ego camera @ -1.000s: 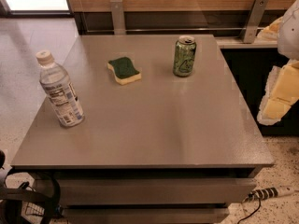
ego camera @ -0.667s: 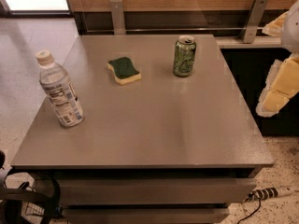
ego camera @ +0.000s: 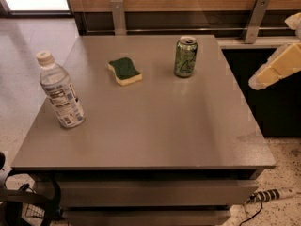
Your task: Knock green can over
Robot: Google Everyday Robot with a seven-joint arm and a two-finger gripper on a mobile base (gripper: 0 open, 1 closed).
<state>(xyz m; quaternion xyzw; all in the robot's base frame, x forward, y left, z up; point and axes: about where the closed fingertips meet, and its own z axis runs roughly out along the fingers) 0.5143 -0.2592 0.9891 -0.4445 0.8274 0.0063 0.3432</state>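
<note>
- At the right edge of the frame, the gripper [ego camera: 276,68] hangs beyond the table's side, well apart from everything; it is open.
- Upper centre-right, the green can [ego camera: 186,56] stands upright on the grey table [ego camera: 155,131], near the far edge.
- A glancing sweep might only slide the can, or roll it off the far or right edge.
- Overshooting leftward could catch the sponge [ego camera: 124,70]; the water bottle [ego camera: 60,96] stands well apart, left.
- Bare tabletop right of the can leaves an open approach.
</note>
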